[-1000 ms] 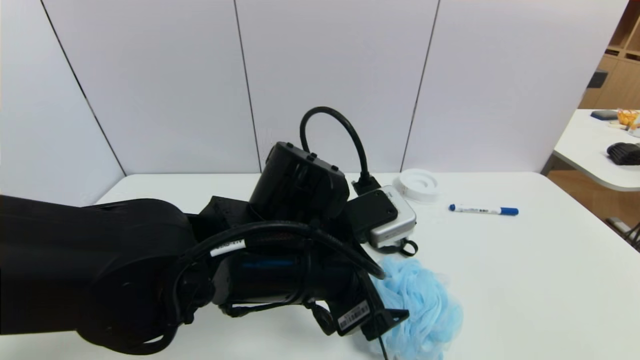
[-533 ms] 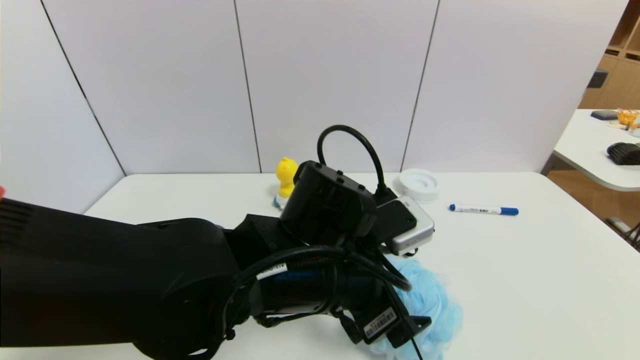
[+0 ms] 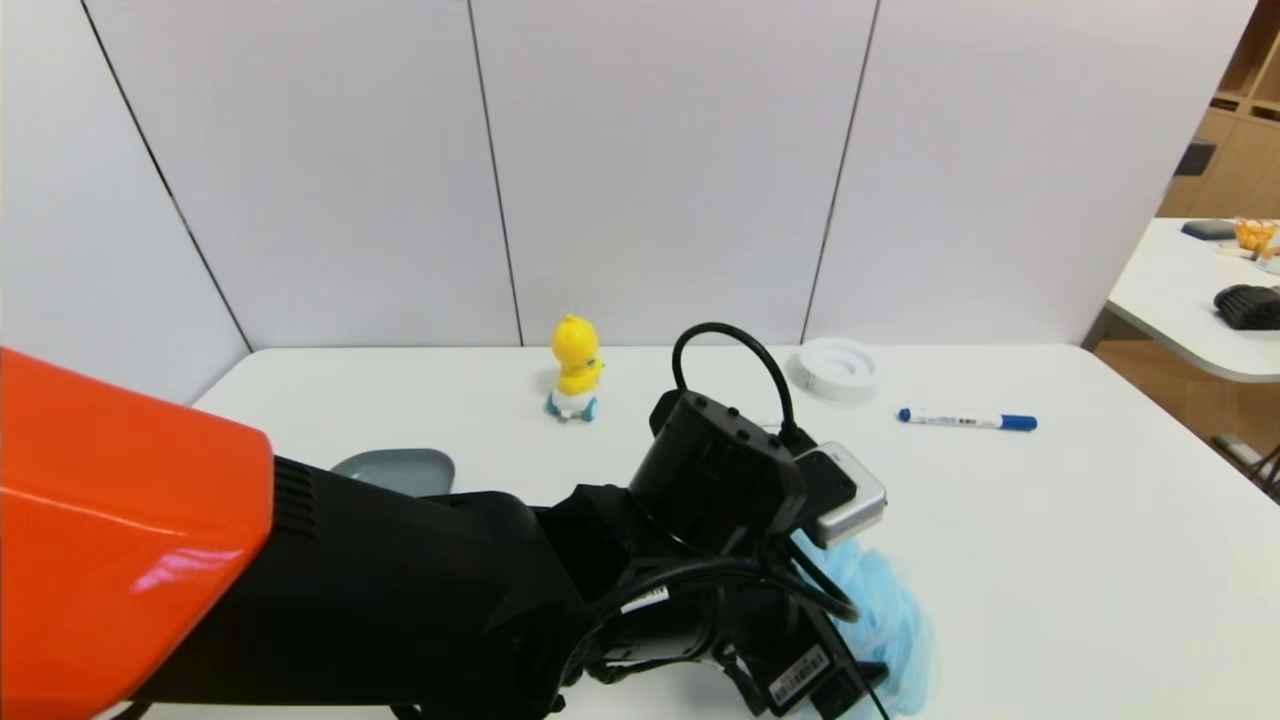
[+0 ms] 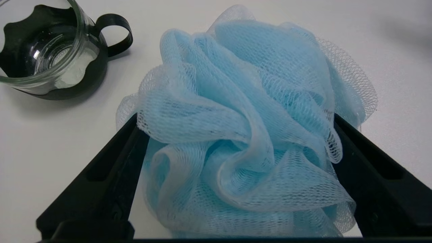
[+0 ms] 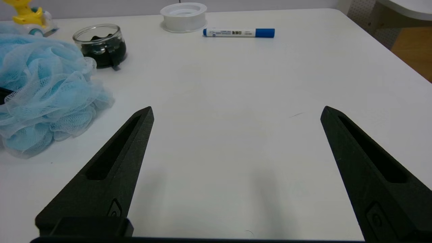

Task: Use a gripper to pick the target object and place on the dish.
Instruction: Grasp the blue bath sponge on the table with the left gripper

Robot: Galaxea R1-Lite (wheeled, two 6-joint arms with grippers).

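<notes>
Straddling the light blue bath pouf (image 4: 246,135), the left gripper (image 4: 236,118) has one black finger (image 4: 111,179) on each side of the mesh ball, both pressed against its ruffles; the jaws stand wide with the pouf filling the gap, and it is hard to tell whether they are squeezing it yet. In the head view the left arm (image 3: 400,590) reaches across the near part of the white tabletop (image 3: 1050,520), and the pouf (image 3: 890,620) peeks out from beneath its wrist near the front edge. The pouf rests on the tabletop, well apart from the dark grey dish (image 3: 395,468), which lies to the robot's left, partly hidden behind the arm.

A glass cup with a black handle (image 4: 54,50) stands near the pouf. Farther back are a yellow duck toy (image 3: 575,368), a white ring-shaped disc (image 3: 838,368) and a blue marker (image 3: 965,420). The right gripper (image 5: 236,111) hovers low over bare tabletop to the pouf's right, fingers spread wide and grasping nothing
</notes>
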